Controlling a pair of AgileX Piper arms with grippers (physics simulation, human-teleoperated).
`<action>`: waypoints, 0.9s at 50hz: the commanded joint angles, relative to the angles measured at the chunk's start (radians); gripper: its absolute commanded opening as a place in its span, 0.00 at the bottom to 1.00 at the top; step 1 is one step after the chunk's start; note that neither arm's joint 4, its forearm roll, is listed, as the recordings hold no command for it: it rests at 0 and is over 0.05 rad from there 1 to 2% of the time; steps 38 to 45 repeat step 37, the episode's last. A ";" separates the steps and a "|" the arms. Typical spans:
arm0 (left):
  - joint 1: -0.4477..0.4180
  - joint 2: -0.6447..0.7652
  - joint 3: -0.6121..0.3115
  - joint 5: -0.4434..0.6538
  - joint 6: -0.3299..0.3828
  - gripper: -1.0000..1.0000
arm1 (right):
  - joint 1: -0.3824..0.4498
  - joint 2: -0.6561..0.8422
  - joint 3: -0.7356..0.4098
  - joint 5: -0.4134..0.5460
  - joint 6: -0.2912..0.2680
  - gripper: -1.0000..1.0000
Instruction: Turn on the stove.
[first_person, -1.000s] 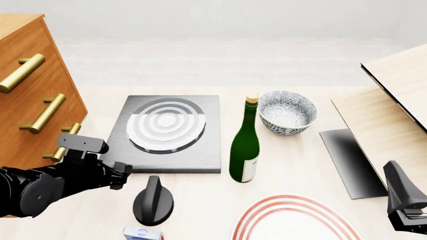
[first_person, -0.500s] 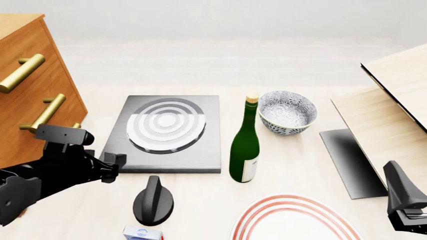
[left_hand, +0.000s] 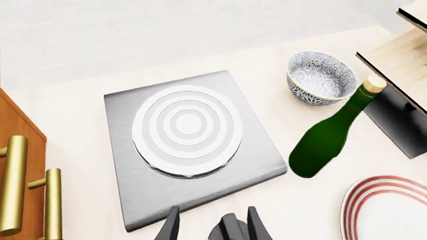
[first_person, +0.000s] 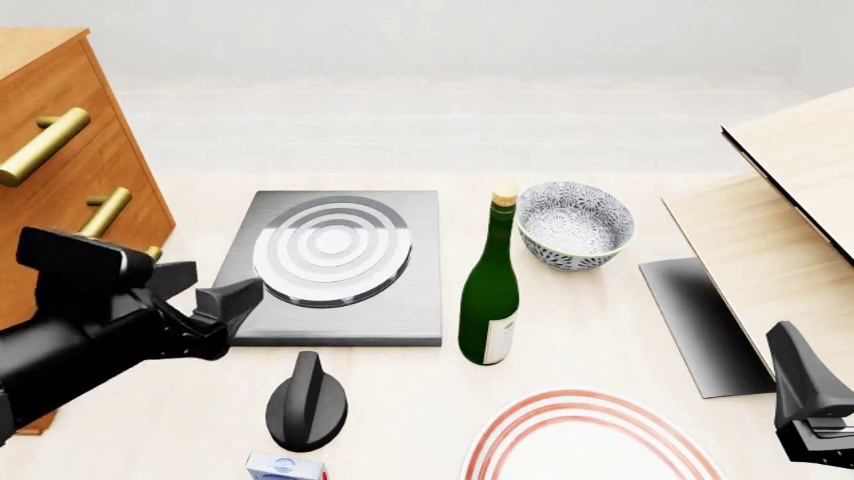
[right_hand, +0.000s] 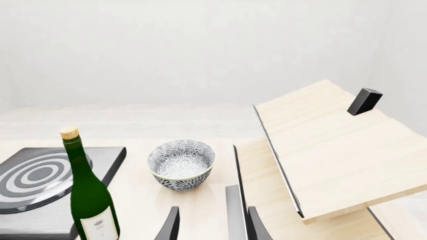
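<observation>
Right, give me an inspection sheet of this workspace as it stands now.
Surface: pale table, flat.
Job's things: stove, dark-grey slab with silver rings; black knob on the table in front of it, untouched.
Clutter: green bottle upright right of the stove; patterned bowl beyond it; red-ringed plate; small box, mostly cropped.
Grippers: left hand open, hovering at the stove's near-left corner, apart from the knob; right hand open, idle.
Cables: nothing seen.
Surroundings: wooden drawers at left; wooden boards on a dark panel at right.
</observation>
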 joint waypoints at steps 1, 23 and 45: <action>-0.107 -0.158 0.014 -0.028 0.030 1.00 | 0.000 0.000 0.000 0.000 0.000 1.00; 0.005 -0.194 0.195 -0.448 0.159 1.00 | 0.000 0.000 0.000 0.000 0.000 1.00; 0.004 -0.198 0.222 -0.541 0.130 1.00 | 0.000 0.000 0.000 0.000 0.000 1.00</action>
